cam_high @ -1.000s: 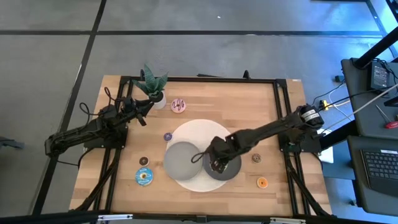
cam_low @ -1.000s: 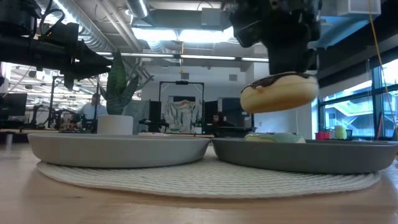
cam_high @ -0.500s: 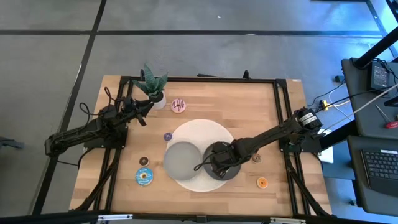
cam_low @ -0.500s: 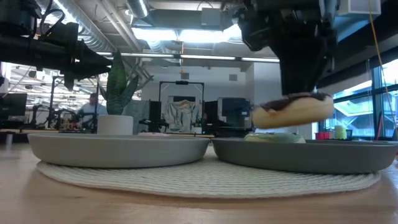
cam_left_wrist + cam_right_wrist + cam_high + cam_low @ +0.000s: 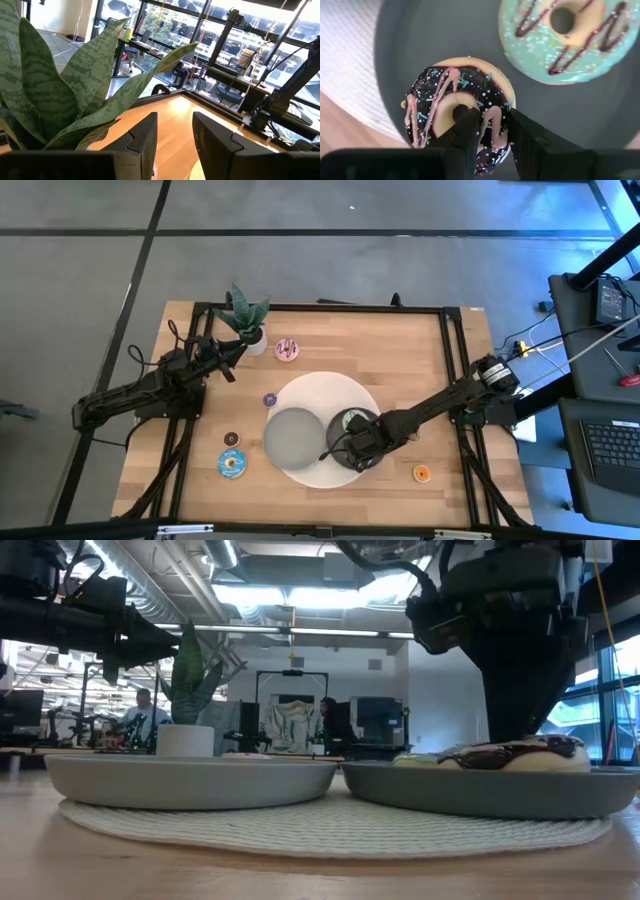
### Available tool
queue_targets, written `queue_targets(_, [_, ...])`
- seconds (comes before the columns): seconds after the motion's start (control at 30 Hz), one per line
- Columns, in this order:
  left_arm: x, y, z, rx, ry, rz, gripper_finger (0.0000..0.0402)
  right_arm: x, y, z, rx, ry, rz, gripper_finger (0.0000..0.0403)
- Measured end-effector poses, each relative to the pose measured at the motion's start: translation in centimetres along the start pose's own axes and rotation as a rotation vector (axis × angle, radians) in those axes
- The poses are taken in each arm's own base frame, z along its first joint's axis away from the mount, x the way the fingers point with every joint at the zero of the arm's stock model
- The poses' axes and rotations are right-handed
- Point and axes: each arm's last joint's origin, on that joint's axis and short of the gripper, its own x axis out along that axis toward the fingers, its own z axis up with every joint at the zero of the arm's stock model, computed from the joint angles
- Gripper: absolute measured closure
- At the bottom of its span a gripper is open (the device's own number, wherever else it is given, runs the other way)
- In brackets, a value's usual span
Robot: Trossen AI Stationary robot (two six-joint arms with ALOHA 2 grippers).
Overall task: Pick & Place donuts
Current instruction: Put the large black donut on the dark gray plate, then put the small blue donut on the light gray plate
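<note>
The right claw (image 5: pixel 489 131) is down in the right-hand plate (image 5: pixel 372 464), clenched on the chocolate donut (image 5: pixel 459 116) with one finger through its hole, the donut resting on the plate just beside the mint donut (image 5: pixel 561 35). Over by the plant (image 5: pixel 243 314) at the counter's (image 5: pixel 400 360) far left, the left claw (image 5: pixel 173 142) hovers with a gap between its fingers, grasping nothing.

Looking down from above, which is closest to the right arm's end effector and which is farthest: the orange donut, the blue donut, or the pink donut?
From the right end effector, over the right-hand grey plate:
1. Orange donut: nearest, on the wood to its right, near the front edge.
2. Blue donut: farther, across the mat on the left.
3. Pink donut: farthest, at the back beside the potted plant.
</note>
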Motion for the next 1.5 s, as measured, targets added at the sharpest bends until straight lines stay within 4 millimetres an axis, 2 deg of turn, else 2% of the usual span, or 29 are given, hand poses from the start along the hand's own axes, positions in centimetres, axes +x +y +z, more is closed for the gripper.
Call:
queue_targets(0.3, [0.0,0.0,0.0,0.0,0.0,0.0,0.0281,0.0,-0.2,0.1,0.03,0.0,-0.018,0.0289])
queue_targets(0.73, [0.0,0.0,0.0,-0.002,0.001,-0.002,0.0281,-0.3,0.0,0.3,0.063,0.021,-0.001,0.0156])
queue_targets(0.9, [0.0,-0.1,0.0,-0.034,0.01,-0.026,0.0281,-2.5,-0.4,0.3,0.063,0.016,-0.002,0.0142])
queue_targets(1.1, [0.0,-0.3,-0.1,-0.127,0.045,-0.101,0.0281,-6.8,-2.3,0.5,0.006,0.005,0.036,0.0141])
queue_targets(1.33, [0.0,-0.4,-0.1,-0.139,0.057,-0.129,0.0281,-12.3,-6.2,2.7,0.044,-0.178,0.082,0.0141])
queue_targets(1.5, [-0.1,-0.6,-0.2,-0.148,0.084,-0.189,0.0274,-14.0,-9.6,4.3,0.009,-0.269,-0.012,0.0141])
